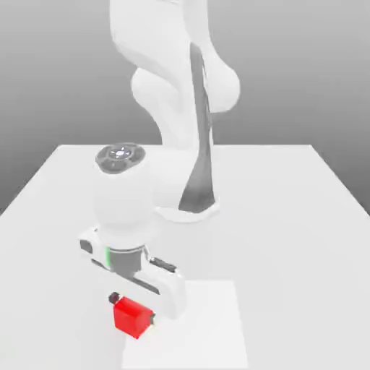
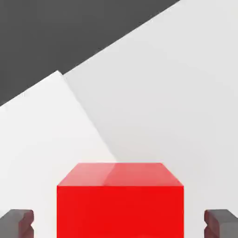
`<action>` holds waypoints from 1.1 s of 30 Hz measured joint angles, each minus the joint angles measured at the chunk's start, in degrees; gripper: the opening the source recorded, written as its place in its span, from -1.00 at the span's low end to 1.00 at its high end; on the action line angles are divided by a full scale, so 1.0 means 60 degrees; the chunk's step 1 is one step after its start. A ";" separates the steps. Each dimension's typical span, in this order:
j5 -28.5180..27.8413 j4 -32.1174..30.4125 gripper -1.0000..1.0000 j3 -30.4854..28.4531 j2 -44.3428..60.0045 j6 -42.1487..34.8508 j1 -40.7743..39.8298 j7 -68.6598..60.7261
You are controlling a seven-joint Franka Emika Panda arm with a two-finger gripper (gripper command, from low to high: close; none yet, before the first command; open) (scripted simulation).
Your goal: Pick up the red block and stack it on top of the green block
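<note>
The red block (image 1: 131, 318) is a small bright red cube near the front of the white table (image 1: 289, 217), at the corner of a paler square patch. My gripper (image 1: 133, 308) reaches down over it from the white hand, and its dark fingertips (image 1: 113, 297) stand on either side of the cube. In the hand view the red block (image 2: 120, 200) sits centred between the two grey fingertips (image 2: 17, 222), with a clear gap on each side. The gripper (image 2: 120, 222) is open around the cube without touching it.
A paler square patch (image 1: 202, 325) lies on the table at the front, toward the exterior view's right of the block. The arm's base (image 1: 186, 206) stands at the table's middle, behind the hand. Bare table surface stretches to both sides.
</note>
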 joint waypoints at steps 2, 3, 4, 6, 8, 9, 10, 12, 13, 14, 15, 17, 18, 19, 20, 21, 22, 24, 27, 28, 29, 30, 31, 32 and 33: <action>-0.0011 0.0000 -1.00 0.0002 0.0000 0.0006 -0.0001 0.0011; -0.0017 0.0000 -1.00 0.0003 0.0000 0.0010 -0.0001 0.0017; -0.0019 0.0015 -1.00 0.0009 0.0101 0.0091 -0.0011 0.0018; -0.0030 -0.0038 -1.00 0.0012 -0.0255 -0.0212 -0.0018 0.0027; -0.0046 -0.0129 -1.00 0.0008 -0.0863 -0.0730 -0.0018 0.0039; -0.0056 -0.0178 -1.00 0.0005 -0.1195 -0.1013 -0.0018 0.0046; -0.0071 -0.0229 -1.00 -0.0020 -0.1533 -0.1297 0.0005 0.0058; 0.0006 0.0074 -1.00 -0.0140 -0.1694 -0.1766 -0.0123 0.0152; 0.0072 0.0355 -1.00 -0.0241 -0.1607 -0.1963 -0.0226 0.0229; 0.0149 0.0669 -1.00 -0.0362 -0.1478 -0.2151 -0.0326 0.0311; 0.0224 0.0999 -1.00 -0.0480 -0.1328 -0.2334 -0.0443 0.0401; 0.0380 0.1679 -1.00 -0.0733 -0.0998 -0.2692 -0.0677 0.0588; 0.0457 0.2025 -1.00 -0.0856 -0.0828 -0.2874 -0.0803 0.0682; 0.0520 0.2369 -1.00 -0.0951 -0.0657 -0.3033 -0.0960 0.0787; 0.0596 0.2716 -1.00 -0.1074 -0.0483 -0.3224 -0.1087 0.0885; 0.0671 0.3063 -1.00 -0.1198 -0.0308 -0.3410 -0.1216 0.0983; 0.0744 0.3411 -1.00 -0.1319 -0.0133 -0.3593 -0.1347 0.1083; 0.0892 0.4105 -1.00 -0.1567 0.0219 -0.3956 -0.1607 0.1283; 0.1121 0.5082 -1.00 -0.1901 0.0784 -0.4398 -0.1986 0.1554; 0.1220 0.5236 -1.00 -0.1909 0.1064 -0.4283 -0.2071 0.1549; 0.1326 0.5324 -1.00 -0.1873 0.1377 -0.4066 -0.2142 0.1508; 0.1428 0.5379 -1.00 -0.1808 0.1707 -0.3796 -0.2214 0.1454; 0.1515 0.5412 1.00 -0.1757 0.1971 -0.3571 -0.2261 0.1403; 0.1515 0.5412 1.00 -0.1757 0.1971 -0.3570 -0.2261 0.1403; 0.1515 0.5412 1.00 -0.1757 0.1971 -0.3570 -0.2261 0.1403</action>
